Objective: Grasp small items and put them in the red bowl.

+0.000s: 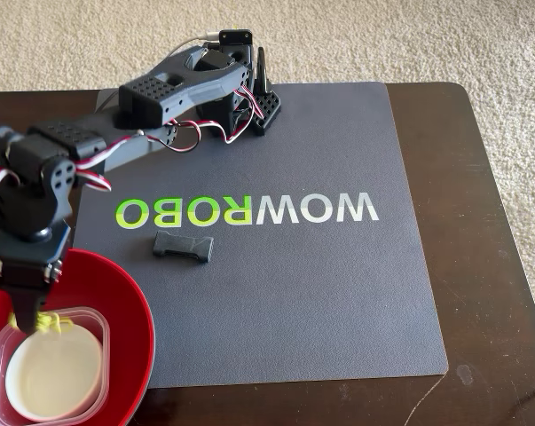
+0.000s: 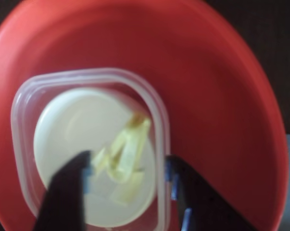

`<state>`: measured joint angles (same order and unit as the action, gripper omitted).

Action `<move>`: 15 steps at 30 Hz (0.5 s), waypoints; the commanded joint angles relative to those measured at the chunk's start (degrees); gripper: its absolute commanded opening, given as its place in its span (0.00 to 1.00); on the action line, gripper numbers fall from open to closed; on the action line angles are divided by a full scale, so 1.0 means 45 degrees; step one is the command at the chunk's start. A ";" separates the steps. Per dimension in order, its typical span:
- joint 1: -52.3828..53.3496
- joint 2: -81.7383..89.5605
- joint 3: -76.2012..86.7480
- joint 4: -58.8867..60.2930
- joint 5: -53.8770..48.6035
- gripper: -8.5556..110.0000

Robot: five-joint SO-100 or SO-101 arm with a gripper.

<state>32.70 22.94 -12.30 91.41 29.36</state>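
Note:
The large red bowl (image 1: 116,284) sits at the front left of the table and fills the wrist view (image 2: 221,96). Inside it stands the clear square tub (image 1: 101,321) (image 2: 160,115), with the white round bowl (image 1: 54,373) (image 2: 72,125) nested in it. My gripper (image 1: 26,319) (image 2: 128,160) hangs over the tub's far edge with its jaws apart. The yellow-green clip (image 1: 47,324) (image 2: 125,151) shows blurred between the fingers, over the white bowl; I cannot tell if it rests there. The black buckle (image 1: 183,247) lies on the mat, right of the bowl.
A grey mat (image 1: 338,293) with WOWROBO lettering covers most of the dark wooden table (image 1: 489,266). The arm's base (image 1: 249,98) stands at the mat's far edge. Beige carpet surrounds the table.

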 commanded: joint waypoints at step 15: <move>-0.4668 1.4258 1.2910 0.1465 0.0332 0.27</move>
<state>16.44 71.72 24.70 98.09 31.82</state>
